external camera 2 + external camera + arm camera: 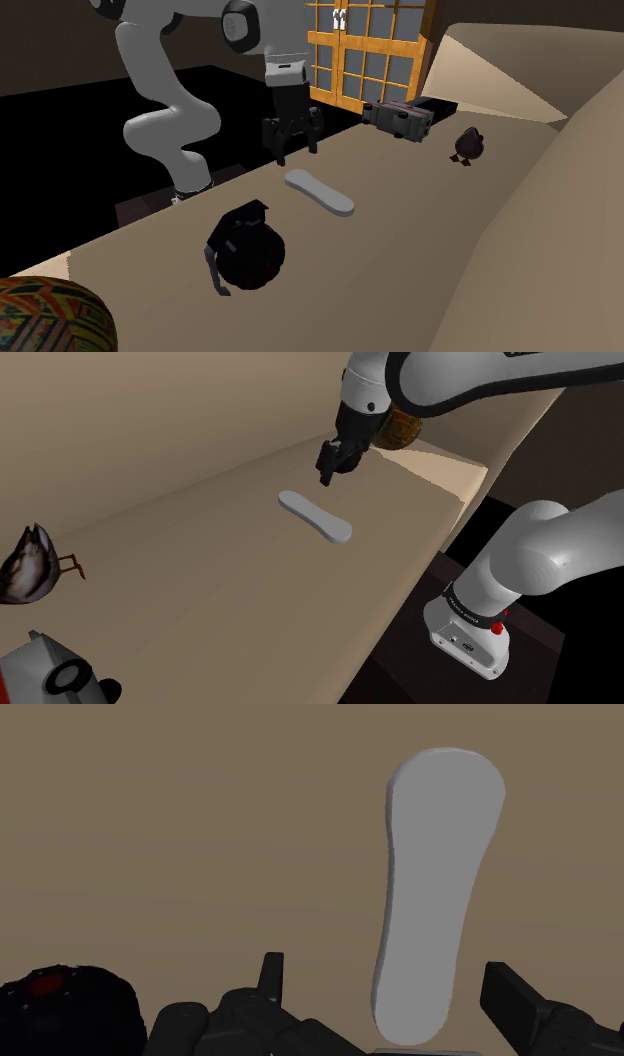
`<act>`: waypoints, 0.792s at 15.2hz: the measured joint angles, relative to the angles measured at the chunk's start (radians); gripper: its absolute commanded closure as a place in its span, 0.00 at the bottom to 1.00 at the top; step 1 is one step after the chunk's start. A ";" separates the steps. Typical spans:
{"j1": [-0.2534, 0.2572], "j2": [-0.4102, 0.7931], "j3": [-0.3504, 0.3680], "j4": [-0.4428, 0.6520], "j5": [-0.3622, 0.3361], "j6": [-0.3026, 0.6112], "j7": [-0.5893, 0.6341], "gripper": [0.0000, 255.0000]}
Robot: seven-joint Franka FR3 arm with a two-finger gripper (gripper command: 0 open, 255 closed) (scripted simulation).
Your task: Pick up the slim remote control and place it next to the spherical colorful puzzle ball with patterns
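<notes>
So the gripper (295, 150) hangs over the tan tabletop (200, 587) just above center in the second exterior view. Its fingers (516, 994) are spread apart, with nothing clamped between them. The slim remote (315, 517) is drawn pale grey and lies flat on the tabletop in the middle of the shoulder view, running diagonally from upper left to lower right. In that view the gripper sits just above and right of the remote's upper end. From the wrist view the near end of the remote falls between the two fingers, but neither one touches it. The puzzle ball (45, 315) is down in the lower left corner of the second exterior view, orange with red and green patterning. It's well apart from the remote, with a black round object (245, 248) on the tabletop between them. In the shoulder view the puzzle ball peeks out from behind the arm near the top, right of center. There's also a dark bird figure (32, 564) at the left edge of the shoulder view, well away from the remote.
</notes>
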 measured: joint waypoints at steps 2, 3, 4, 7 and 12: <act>0.000 0.043 0.037 -0.011 0.003 0.049 0.038 0.00; -0.002 0.072 0.060 -0.006 0.002 0.071 0.061 0.00; -0.002 0.099 0.083 -0.014 0.002 0.102 0.085 0.00; -0.007 0.152 0.120 -0.023 -0.004 0.161 0.123 0.00; -0.017 0.199 0.141 -0.058 -0.014 0.240 0.139 0.00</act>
